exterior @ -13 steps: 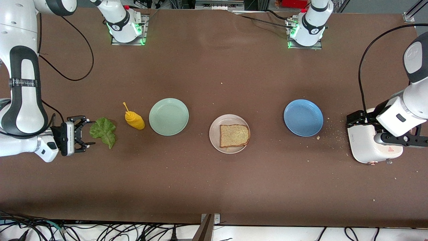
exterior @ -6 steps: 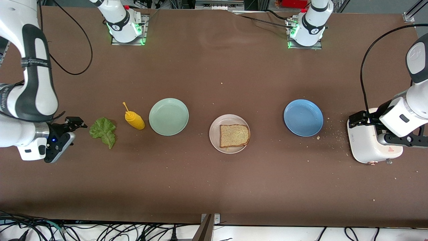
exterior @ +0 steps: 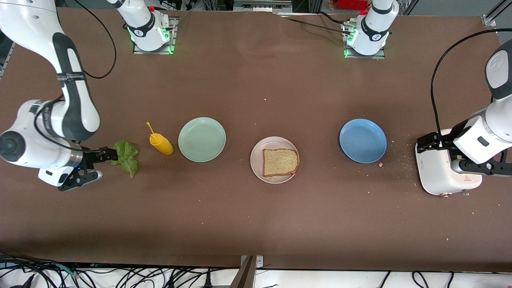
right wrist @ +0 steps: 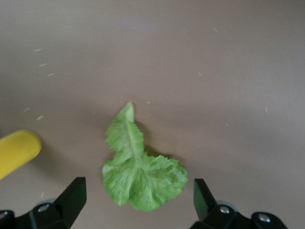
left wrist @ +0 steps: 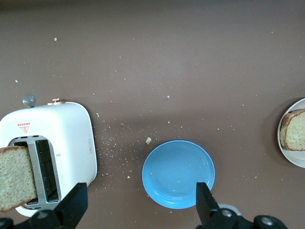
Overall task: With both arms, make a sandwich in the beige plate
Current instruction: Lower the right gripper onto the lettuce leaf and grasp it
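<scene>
So the beige plate sits mid-table with one bread slice lying flat in it, and that's the whole sandwich so far, no lettuce and no top slice. Using that plate as the anchor: the mint-green plate is beside it toward the right arm's end, then the yellow mustard bottle lying tipped over, then the lettuce leaf on the bare table, well apart from the plate. Toward the left arm's end there's the blue plate, then the white toaster with crumbs scattered around.

The right gripper is right at the lettuce, jaws spread wide and holding nothing. In the right wrist view the leaf lies between the two fingers, so it looks lined up to pinch it, which makes sense as the next layer.

The left gripper hovers over the toaster, also wide open and empty. A second bread slice pokes out of a slot, probably why that arm waits there: it's parked to pull the top slice once the lettuce is on.
</scene>
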`<state>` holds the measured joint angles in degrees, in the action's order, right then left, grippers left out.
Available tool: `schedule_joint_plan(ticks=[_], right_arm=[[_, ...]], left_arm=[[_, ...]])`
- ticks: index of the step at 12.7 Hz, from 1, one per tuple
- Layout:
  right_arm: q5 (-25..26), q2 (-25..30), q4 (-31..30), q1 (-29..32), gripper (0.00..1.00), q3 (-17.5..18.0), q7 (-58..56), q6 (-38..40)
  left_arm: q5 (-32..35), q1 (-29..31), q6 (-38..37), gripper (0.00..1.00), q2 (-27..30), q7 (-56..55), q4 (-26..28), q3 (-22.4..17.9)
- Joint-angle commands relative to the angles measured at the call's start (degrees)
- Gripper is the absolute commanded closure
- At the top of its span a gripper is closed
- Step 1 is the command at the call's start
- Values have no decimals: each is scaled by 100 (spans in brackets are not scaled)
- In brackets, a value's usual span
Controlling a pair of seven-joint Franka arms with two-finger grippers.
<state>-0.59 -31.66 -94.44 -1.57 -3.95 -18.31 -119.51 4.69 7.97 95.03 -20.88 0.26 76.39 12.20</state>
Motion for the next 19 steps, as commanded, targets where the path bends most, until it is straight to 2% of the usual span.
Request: schedule_joint_plan(ticks=[1, 3, 10, 16, 17, 18, 19], right_arm=[[514, 284, -671, -89, 0, 157, 1501, -432], [683, 223, -777, -98, 0, 202, 1971, -528], [789, -252, -822, -89, 0, 202, 1901, -1012], [780, -507, -831, -63, 1, 202, 1788, -1355], [780, -551, -831, -45, 4, 202, 1744, -1408], [780, -595, -839, -37, 13, 193, 1743, -1478], [780, -630, -857, -45, 28, 202, 1743, -1513]], left_arm=[[15, -14, -28, 0, -92, 1, -186, 19], [15, -14, -20, 0, -92, 9, -195, 19], [58, 3, -55, 0, 136, 36, -107, 63], [-12, -5, -537, 0, 444, 326, -10, 98], [-21, -6, -642, 0, 488, 326, -10, 98], [-47, 12, -635, 0, 480, 326, -36, 90], [-47, 21, -626, 0, 462, 326, -63, 90]])
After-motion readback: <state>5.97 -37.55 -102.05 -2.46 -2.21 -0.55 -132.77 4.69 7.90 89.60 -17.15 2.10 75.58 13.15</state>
